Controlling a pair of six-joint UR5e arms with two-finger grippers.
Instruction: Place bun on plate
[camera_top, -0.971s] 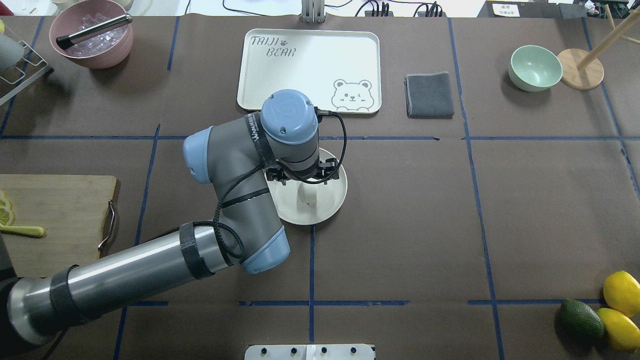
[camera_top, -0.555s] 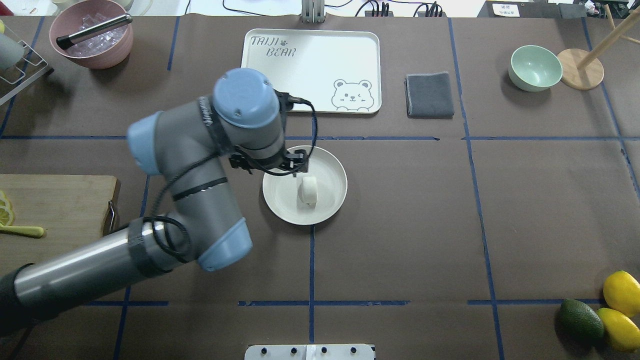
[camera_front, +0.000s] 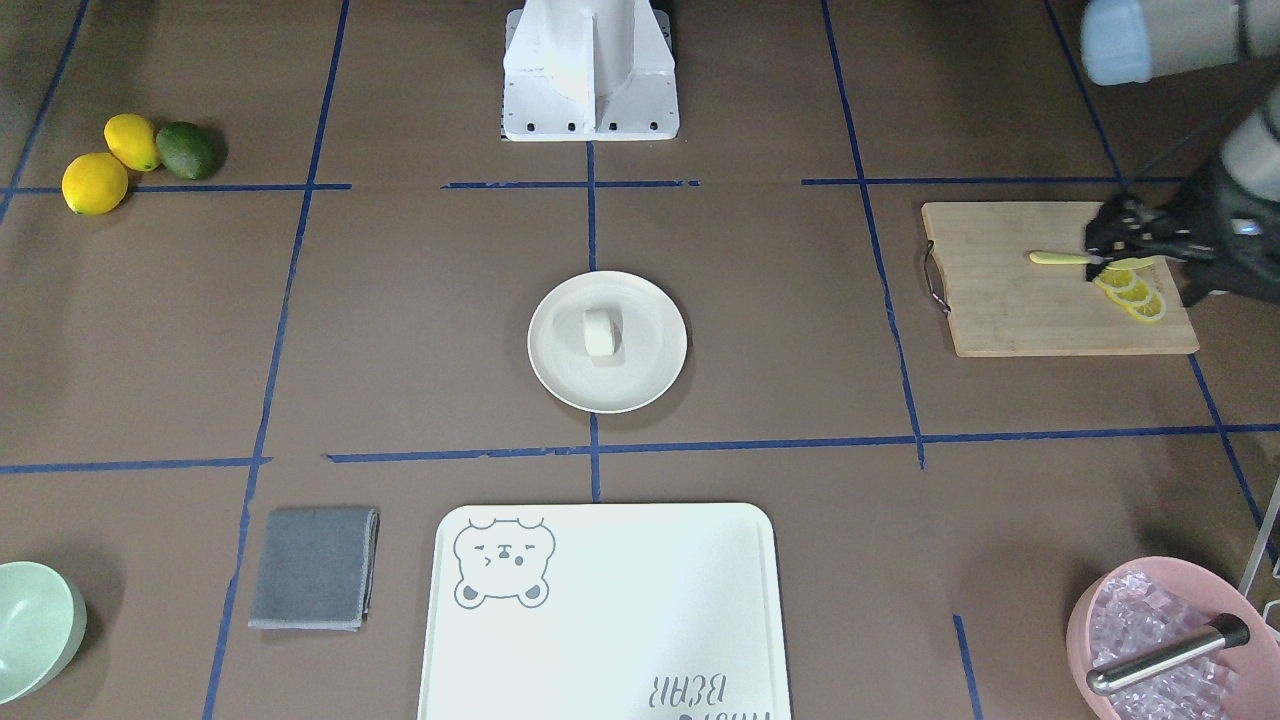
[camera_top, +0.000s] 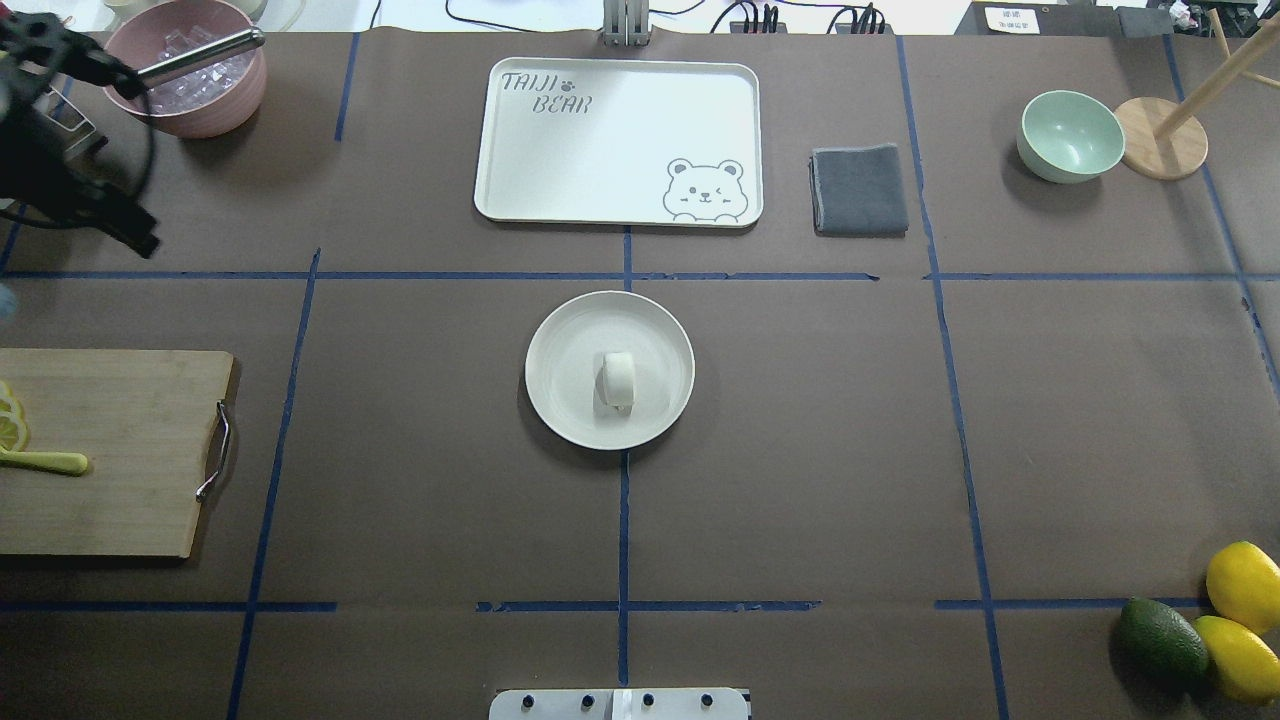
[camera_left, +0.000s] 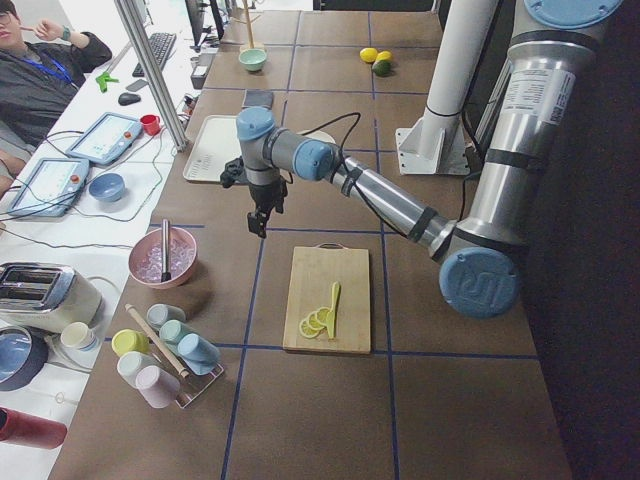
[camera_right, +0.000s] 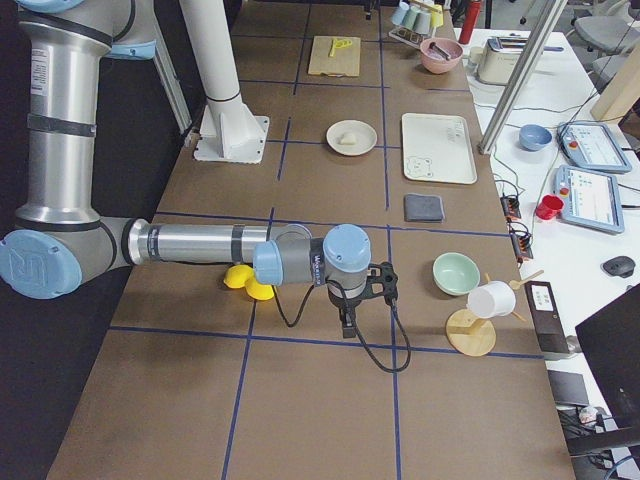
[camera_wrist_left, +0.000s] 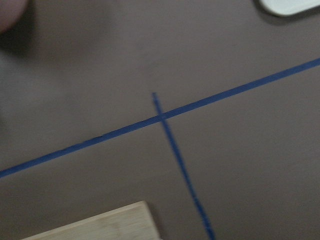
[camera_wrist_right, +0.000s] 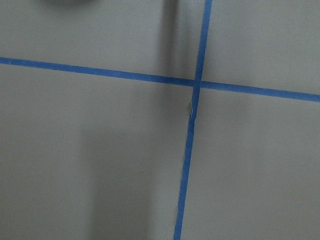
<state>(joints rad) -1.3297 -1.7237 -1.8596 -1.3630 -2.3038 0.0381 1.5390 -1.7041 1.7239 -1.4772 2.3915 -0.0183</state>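
The small white bun (camera_top: 618, 380) lies on its side in the middle of the round cream plate (camera_top: 560, 400) at the table's centre, also seen as bun (camera_front: 601, 331) on plate (camera_front: 640, 370). Nothing touches either. My left gripper (camera_front: 1100, 240) hangs well away at the table's left end, above the cutting board's far edge, pointing down (camera_left: 258, 226); its fingers look open with nothing between them. My right gripper (camera_right: 347, 322) shows only in the exterior right view, low over the mat near the lemons; it is open.
Behind the plate are the bear-printed tray (camera_top: 615, 140), a grey cloth (camera_top: 860, 190) and a mint bowl (camera_top: 1070, 135). A pink bowl of ice (camera_top: 185, 65) and a cutting board (camera_top: 110, 450) are on the left. Lemons and an avocado (camera_top: 1160, 640) sit front right.
My left arm has pulled back from over the plate to the far left edge of the table. The bun stays lying on the plate.
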